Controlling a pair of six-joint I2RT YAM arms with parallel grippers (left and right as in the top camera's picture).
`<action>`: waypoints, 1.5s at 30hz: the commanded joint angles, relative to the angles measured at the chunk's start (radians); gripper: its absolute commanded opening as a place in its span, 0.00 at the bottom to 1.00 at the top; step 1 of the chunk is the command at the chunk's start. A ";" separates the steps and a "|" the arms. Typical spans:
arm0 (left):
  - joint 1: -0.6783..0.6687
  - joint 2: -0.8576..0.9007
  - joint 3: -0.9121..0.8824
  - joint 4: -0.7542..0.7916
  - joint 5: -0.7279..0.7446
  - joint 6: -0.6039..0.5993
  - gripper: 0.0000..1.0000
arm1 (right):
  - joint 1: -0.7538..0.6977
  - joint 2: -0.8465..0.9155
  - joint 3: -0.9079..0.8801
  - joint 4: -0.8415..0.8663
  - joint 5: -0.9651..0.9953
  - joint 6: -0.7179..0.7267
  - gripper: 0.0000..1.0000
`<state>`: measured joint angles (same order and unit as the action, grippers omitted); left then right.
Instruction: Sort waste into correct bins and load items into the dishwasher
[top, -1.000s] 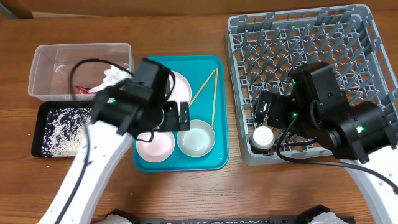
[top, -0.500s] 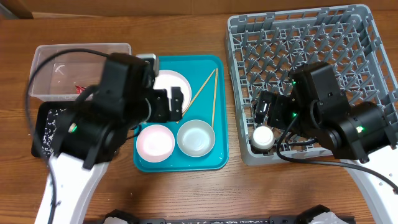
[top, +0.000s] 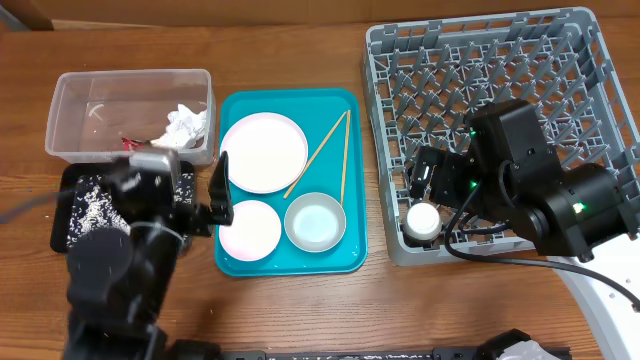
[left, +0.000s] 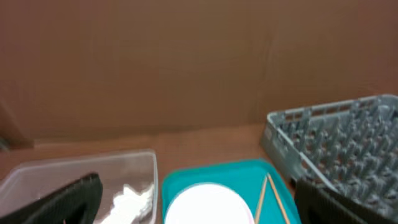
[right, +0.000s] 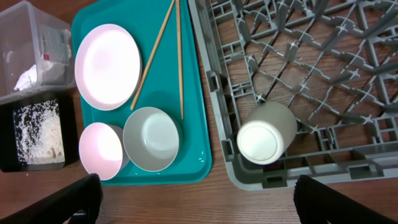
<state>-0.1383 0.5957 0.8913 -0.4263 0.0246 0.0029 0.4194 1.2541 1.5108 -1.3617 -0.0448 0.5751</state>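
Note:
The teal tray holds the large white plate, small pinkish plate, grey bowl and two chopsticks. The white cup lies in the grey rack at its front left corner. The clear tub holds the napkin and red wrapper. The black tray holds rice grains. My left gripper is open and empty, raised at the tray's front left, facing the back. My right gripper is open and empty above the cup.
The rack fills the right side and the tub and black tray the left. Bare wooden table runs along the front. A brown wall stands behind the table.
My left arm has pulled back from over the teal tray toward the front left, uncovering the large plate and the tub. The right arm has not moved.

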 joint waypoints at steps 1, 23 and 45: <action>0.009 -0.148 -0.175 0.104 0.109 0.158 1.00 | 0.002 -0.006 0.000 0.005 0.010 -0.006 1.00; 0.022 -0.592 -0.890 0.411 -0.032 0.158 1.00 | 0.002 -0.006 0.000 0.005 0.010 -0.006 1.00; 0.022 -0.589 -0.886 0.349 -0.025 0.158 1.00 | 0.002 -0.006 0.000 0.003 -0.010 -0.003 1.00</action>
<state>-0.1234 0.0158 0.0086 -0.0769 0.0093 0.1421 0.4194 1.2541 1.5105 -1.3621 -0.0448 0.5751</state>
